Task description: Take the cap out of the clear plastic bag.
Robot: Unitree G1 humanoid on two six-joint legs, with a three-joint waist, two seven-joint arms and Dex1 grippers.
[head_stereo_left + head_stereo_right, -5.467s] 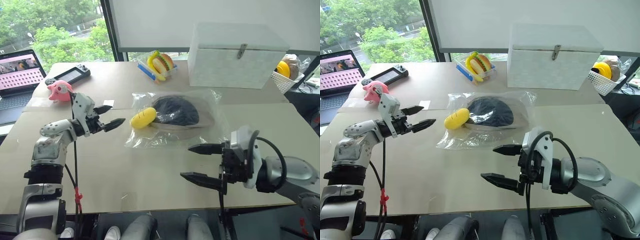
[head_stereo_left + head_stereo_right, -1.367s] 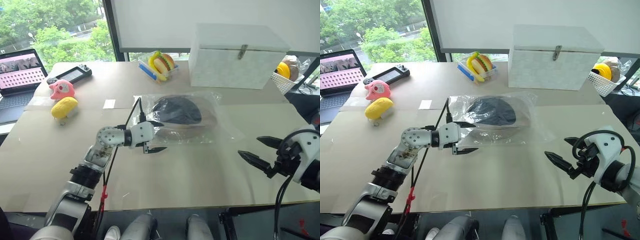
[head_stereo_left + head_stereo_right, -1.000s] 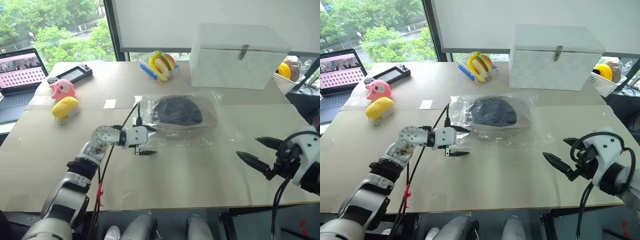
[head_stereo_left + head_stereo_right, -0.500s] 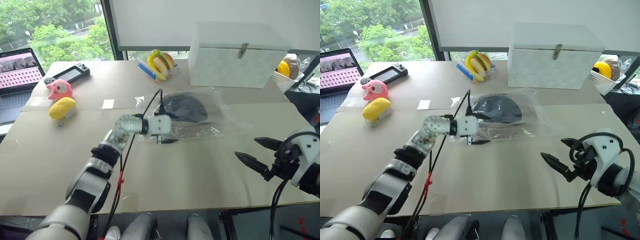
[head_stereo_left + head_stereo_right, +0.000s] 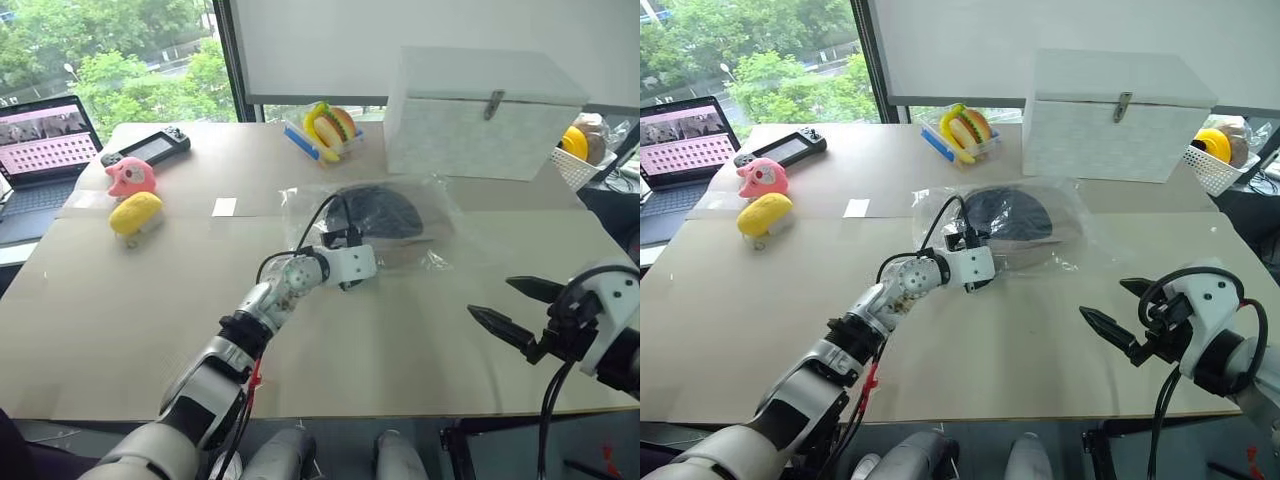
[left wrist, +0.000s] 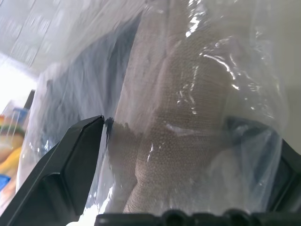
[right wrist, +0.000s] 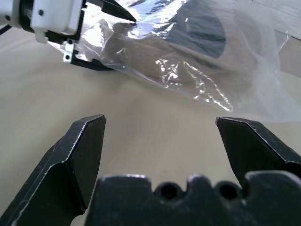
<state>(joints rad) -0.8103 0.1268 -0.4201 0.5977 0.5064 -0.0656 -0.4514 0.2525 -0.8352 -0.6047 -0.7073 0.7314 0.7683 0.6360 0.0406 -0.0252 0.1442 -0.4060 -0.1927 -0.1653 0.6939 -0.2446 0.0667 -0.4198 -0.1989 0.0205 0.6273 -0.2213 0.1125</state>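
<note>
beige table (image 5: 120, 300); clear plastic bag (image 5: 440, 215), white box (image 5: 480, 100), yellow plush (image 5: 135, 213), laptop (image 5: 45, 150)

My left gripper (image 5: 352, 262) now sits pressed into the near left edge of the clear plastic bag (image 5: 440, 215), jaws spread around the plastic over the cap's (image 5: 385, 212) tan brim; a second ago it hovered short of the bag, further to my left. The bag looks bunched up and shoved toward the white box (image 5: 480, 100) compared with how flat it lay earlier. The yellow plush toy (image 5: 135, 212), once beside the cap, now lies by the pink toy (image 5: 130, 176).
</note>
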